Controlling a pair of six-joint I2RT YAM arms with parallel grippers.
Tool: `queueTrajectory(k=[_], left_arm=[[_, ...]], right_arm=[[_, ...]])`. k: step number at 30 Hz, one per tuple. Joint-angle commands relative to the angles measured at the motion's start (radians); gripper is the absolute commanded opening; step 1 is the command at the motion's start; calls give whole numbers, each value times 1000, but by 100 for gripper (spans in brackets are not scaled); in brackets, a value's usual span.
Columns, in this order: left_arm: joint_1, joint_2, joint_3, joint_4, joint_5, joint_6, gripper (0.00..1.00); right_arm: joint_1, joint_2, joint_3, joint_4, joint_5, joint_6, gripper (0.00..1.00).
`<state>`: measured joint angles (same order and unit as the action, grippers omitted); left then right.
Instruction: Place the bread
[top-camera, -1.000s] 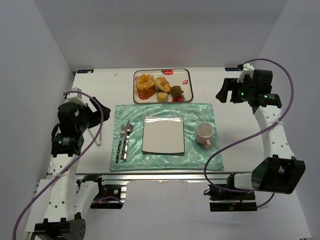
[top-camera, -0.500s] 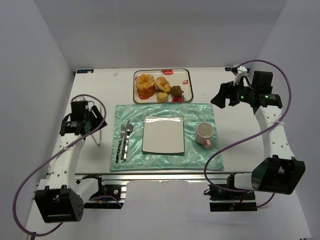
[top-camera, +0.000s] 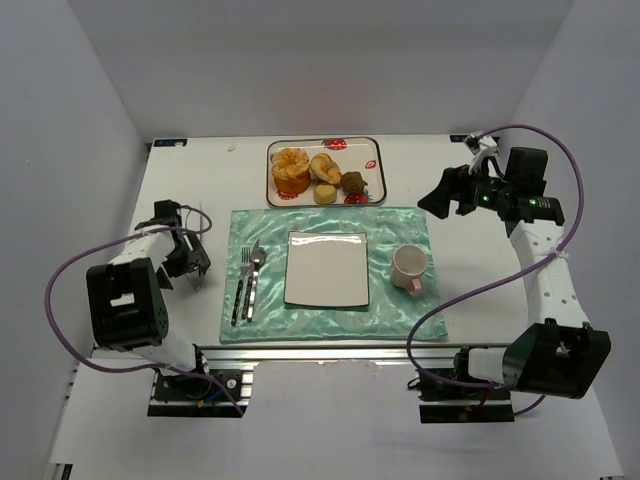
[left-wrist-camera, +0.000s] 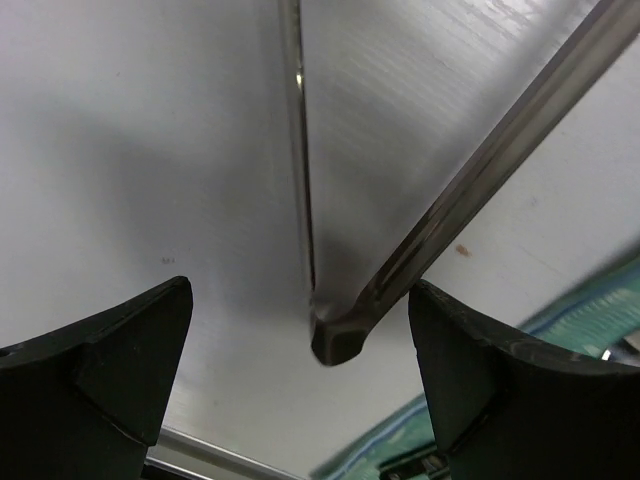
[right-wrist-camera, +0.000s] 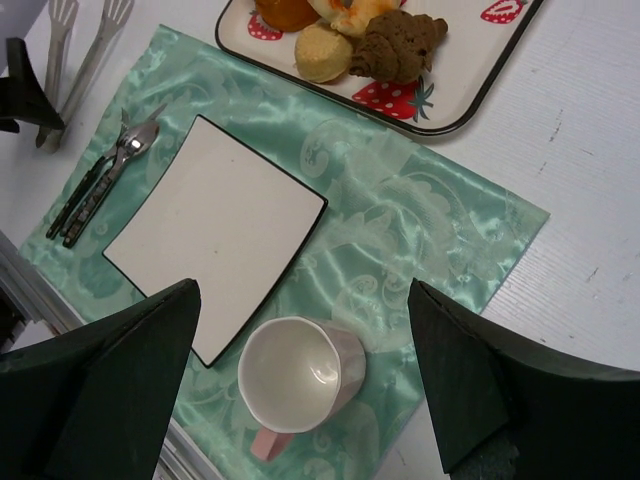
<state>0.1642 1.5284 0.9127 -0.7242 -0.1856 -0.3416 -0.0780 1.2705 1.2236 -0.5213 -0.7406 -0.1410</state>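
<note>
On the back tray (top-camera: 372, 178), can see bread (top-camera: 325, 166) crowded by orange cake (top-camera: 291, 171), small bun (top-camera: 325, 194), brown muffin (top-camera: 352, 182); left gripper (left-wrist-camera: 298, 300), right gripper (right-wrist-camera: 303, 290) gaping, gripping nothing.

The top view looks down from above and behind the arm bases, far enough off to hold the whole bench (top-camera: 460, 225). The right wrist view hangs high over the far right side and faces steeply down on the mat (right-wrist-camera: 400, 230), plate (right-wrist-camera: 215, 230), cup (right-wrist-camera: 300, 375) and tray (right-wrist-camera: 480, 70), all shared with the top view. The left wrist view sits very close to the bench and shares only a mat corner and the tongs (left-wrist-camera: 450, 210) with the right wrist view
</note>
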Motion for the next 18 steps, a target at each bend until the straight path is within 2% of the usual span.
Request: queueTrajectory(k=[1, 8, 18], left_arm=[[6, 35, 44, 69, -9, 70, 98], [9, 88, 55, 161, 66, 127, 98], [14, 145, 54, 273, 44, 190, 98]], right_arm=[[-14, -3, -3, 55, -48, 35, 89], [-25, 27, 20, 69, -60, 76, 89], [-63, 59, 77, 47, -91, 100, 89]])
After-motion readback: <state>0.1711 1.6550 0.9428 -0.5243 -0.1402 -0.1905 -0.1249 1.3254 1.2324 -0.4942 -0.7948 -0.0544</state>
